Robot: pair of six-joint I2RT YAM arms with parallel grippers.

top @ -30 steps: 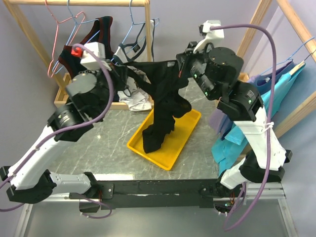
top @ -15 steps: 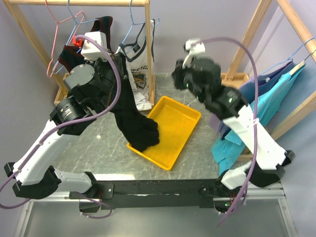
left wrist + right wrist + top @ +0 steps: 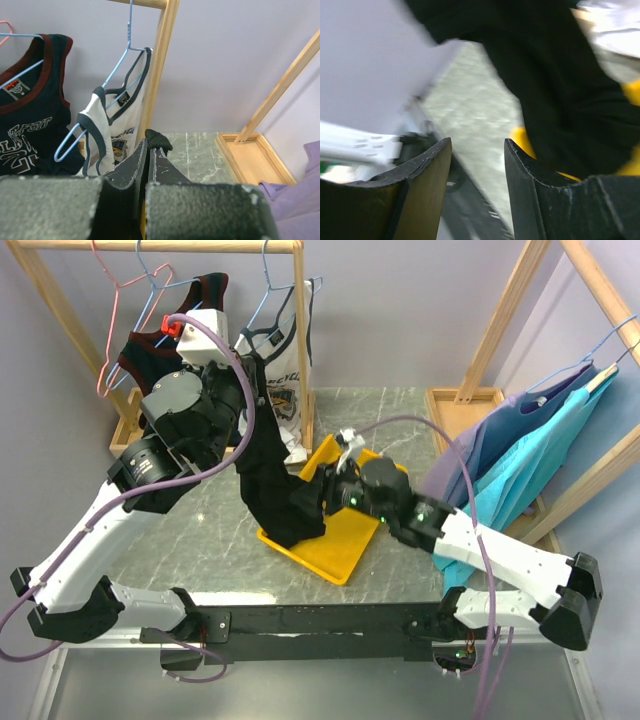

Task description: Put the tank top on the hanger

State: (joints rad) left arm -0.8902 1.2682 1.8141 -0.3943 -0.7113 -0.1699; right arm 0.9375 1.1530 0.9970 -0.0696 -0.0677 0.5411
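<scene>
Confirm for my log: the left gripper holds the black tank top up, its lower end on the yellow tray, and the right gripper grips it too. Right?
One slip: the right gripper grips nothing. The right wrist view shows its jaws apart and empty, the tank top beyond them. The left gripper does hold it up, its lower end on the yellow tray.

Soft, even light fills every view and throws only faint shadows onto the marbled desk (image 3: pixel 220 540), the top view staying sharp while the right wrist view is heavily motion-blurred, the tank top (image 3: pixel 560 90) a featureless black smear.
</scene>
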